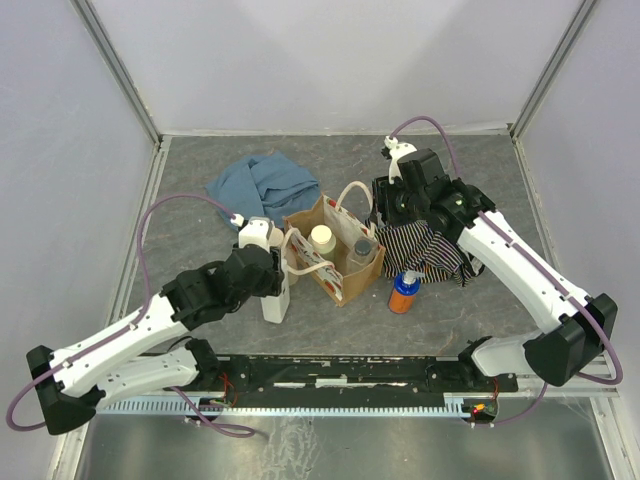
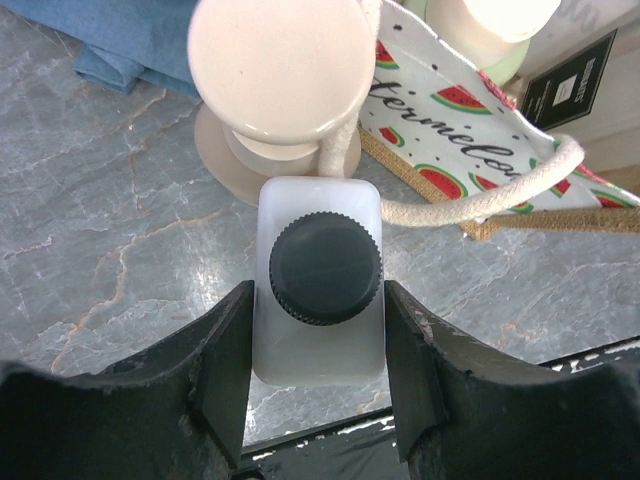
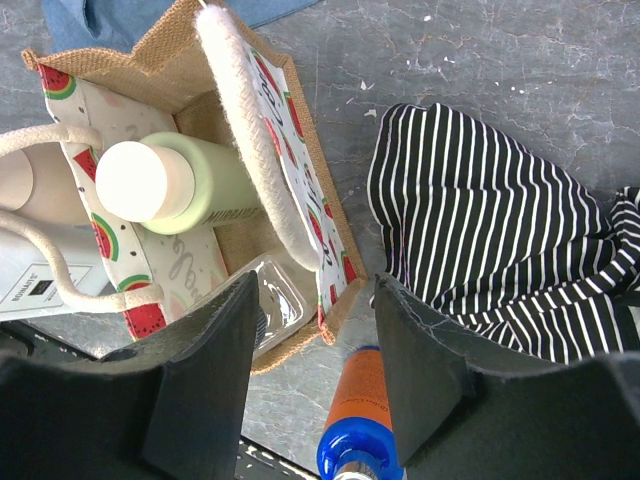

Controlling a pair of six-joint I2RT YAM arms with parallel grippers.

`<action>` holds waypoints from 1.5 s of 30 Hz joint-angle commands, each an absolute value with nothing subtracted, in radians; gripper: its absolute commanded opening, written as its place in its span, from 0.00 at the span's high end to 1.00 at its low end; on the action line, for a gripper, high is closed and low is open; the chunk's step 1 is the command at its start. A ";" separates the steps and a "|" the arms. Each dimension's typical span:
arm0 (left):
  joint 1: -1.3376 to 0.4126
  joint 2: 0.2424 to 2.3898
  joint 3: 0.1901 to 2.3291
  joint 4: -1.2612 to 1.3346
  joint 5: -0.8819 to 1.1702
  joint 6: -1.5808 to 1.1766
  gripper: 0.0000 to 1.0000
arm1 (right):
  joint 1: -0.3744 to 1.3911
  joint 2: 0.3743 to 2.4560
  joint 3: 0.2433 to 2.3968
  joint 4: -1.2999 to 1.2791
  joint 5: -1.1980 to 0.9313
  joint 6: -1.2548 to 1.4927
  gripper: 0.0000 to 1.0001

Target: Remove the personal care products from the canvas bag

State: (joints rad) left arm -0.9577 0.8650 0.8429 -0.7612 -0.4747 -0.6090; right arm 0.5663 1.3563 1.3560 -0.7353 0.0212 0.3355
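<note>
Standing upright on the grey table [image 1: 200, 175] just left of the canvas bag [image 1: 335, 250], at its near corner, a white squarish bottle [image 2: 322, 290] with a dark ribbed cap was pinched by the left gripper [image 2: 318, 300], one finger pressed against each flat side. A strip of bare table lay between the bag and the black rail [image 1: 350, 380] on the near side. Just off the bag's near right corner, the blue-and-orange bottle [image 1: 404, 292] stood alone and apart from it. The left arm reached in low from the near left, its wrist covering much of the held bottle in the top view. Directly beyond that bottle a beige bottle [image 2: 280, 60] stood outside the bag. Its wide cream cap hid most of its body, and I could not tell whether the rope handle [image 2: 480, 200] touched it. Inside the bag a pale green bottle [image 3: 190, 180] with a cream cap leaned toward the left side. A clear bottle [image 3: 275, 300] in the near right corner was partly cut off by a finger of the right gripper [image 3: 310, 330]. That gripper hung spread wide and held nothing, above the bag's right edge and the striped cloth [image 1: 435, 250] crumpled against that side. The right arm ran long from the near right and folded back toward the bag. A blue cloth [image 1: 262, 185] lay at the bag's far left, with open table beyond it up to the white walls [image 1: 330, 60].
</note>
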 commanded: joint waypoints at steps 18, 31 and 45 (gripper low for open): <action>-0.962 0.756 0.961 -0.628 -0.543 -0.646 0.20 | 0.560 1.352 1.354 -0.718 -0.003 0.331 0.42; -0.960 1.147 1.229 -0.521 -0.387 -0.311 0.18 | 0.561 1.334 1.342 -0.708 0.001 0.344 0.42; -0.954 1.469 1.320 -0.547 -0.456 -0.376 0.18 | 0.560 1.272 1.339 -0.744 0.026 0.330 0.42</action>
